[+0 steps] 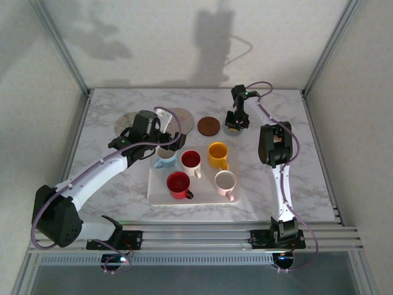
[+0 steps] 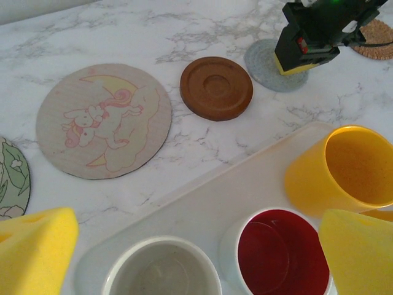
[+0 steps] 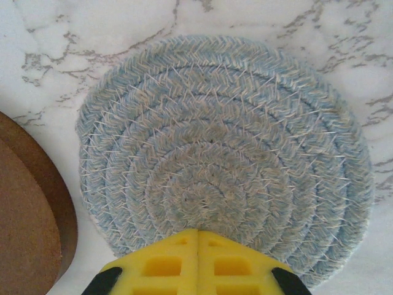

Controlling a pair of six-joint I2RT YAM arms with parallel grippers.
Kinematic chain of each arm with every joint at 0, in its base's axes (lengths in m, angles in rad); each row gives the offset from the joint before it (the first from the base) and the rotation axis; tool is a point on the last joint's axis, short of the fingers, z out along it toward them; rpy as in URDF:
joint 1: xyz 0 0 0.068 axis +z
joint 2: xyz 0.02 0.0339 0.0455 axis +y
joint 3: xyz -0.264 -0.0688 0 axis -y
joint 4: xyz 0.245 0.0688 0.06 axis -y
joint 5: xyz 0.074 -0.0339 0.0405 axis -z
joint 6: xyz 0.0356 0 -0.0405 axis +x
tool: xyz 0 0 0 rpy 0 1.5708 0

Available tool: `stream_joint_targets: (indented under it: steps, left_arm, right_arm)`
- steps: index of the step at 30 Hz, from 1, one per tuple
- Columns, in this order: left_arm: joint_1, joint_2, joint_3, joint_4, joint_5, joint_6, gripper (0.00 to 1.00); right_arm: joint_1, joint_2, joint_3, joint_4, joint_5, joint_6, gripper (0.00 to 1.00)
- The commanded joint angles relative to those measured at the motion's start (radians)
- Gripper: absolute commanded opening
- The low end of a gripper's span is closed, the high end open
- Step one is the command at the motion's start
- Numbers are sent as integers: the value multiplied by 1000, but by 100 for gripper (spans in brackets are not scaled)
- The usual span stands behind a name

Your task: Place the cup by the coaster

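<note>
The marble table (image 1: pixel 295 184) carries a white tray (image 1: pixel 202 198) near my bases. I count five cups, all on that tray and none of them beside a coaster. In the far row are the pale blue cup (image 1: pixel 164 157), the white cup with a red inside (image 1: pixel 191 160) and the yellow cup (image 1: pixel 217 152). In the near row are the red cup (image 1: pixel 177 182) and the white cup (image 1: pixel 225 180). Each stands upright, long axis vertical, mouth up. The handles of the near two point roughly toward my bases.

Beyond the tray lie five round coasters, flat on the marble. Going by size, they are the moon-print coaster (image 2: pixel 101 120), the leaf-print coaster (image 2: pixel 11 181) cut off at the picture's edge, the brown wooden coaster (image 2: pixel 216 87), the blue-grey woven coaster (image 3: pixel 224 160) just beside it, and a cork coaster (image 2: pixel 376 40).

My left pincer (image 2: pixel 198 236) hangs spread wide above the tray's far-left cups, gripping nothing. My right pincer (image 3: pixel 198 243) is pressed together, pad against pad, low over the woven coaster's edge and empty.
</note>
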Motion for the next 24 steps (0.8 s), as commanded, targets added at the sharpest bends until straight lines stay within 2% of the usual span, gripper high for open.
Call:
stream_joint_targets:
  steps: [1, 13, 24]
  left_arm:
    - [6, -37, -11, -6, -26, -21, 100]
    - [-16, -62, 36, 10, -60, -32, 100]
    - [-62, -37, 113, 48, -54, -32, 100]
  right_arm:
    - [-3, 2, -4, -58, 17, -14, 0]
    - [-5, -80, 92, -101, -14, -56, 0]
    - [-36, -236, 23, -118, 10, -87, 0]
